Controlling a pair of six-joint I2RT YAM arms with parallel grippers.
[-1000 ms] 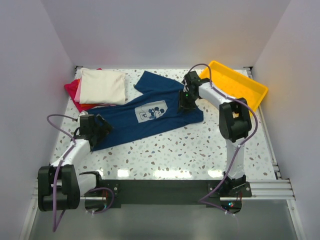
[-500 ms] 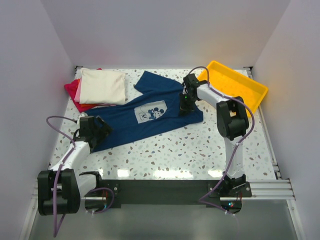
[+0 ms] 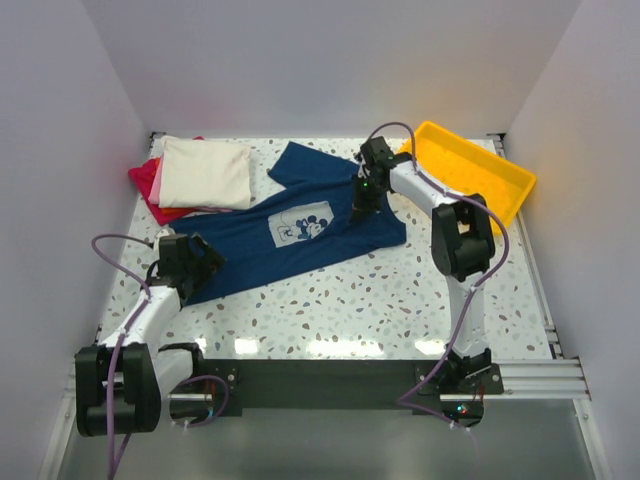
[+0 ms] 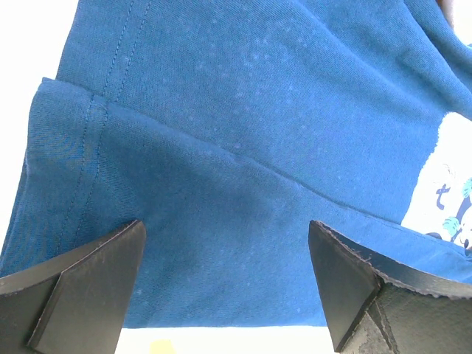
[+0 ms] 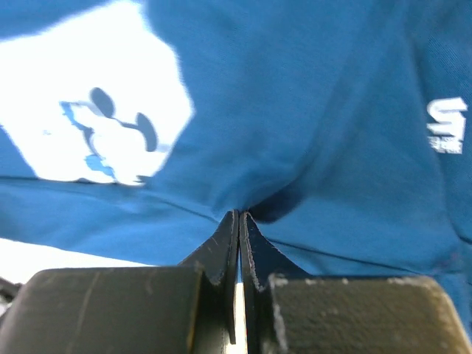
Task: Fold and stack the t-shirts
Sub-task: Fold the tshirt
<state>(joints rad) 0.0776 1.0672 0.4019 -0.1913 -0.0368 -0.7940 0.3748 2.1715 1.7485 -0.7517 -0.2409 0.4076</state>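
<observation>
The navy blue t-shirt (image 3: pixel 300 240) lies spread flat across the table, its pale cartoon print (image 3: pixel 303 225) facing up. My right gripper (image 3: pixel 362 207) is at the shirt's right part, shut on a pinched ridge of the blue cloth (image 5: pixel 332 110); the jaws meet at the fold (image 5: pixel 240 214). At the shirt's lower left corner, my left gripper (image 3: pixel 200 262) hovers open. Its fingers straddle the hem, with the cloth (image 4: pixel 258 147) below them and nothing between them (image 4: pixel 226 228). Folded cream (image 3: pixel 205 172), pink (image 3: pixel 156 178) and red (image 3: pixel 143 182) t-shirts are stacked at the back left.
A yellow plastic tray (image 3: pixel 470 170) sits at the back right, close behind the right arm. White walls enclose the table on three sides. Speckled tabletop (image 3: pixel 380 300) shows in front of the shirt.
The right gripper has closed onto the navy cloth and shifted slightly back and left. The left gripper stayed open and edged a little along the hem.
</observation>
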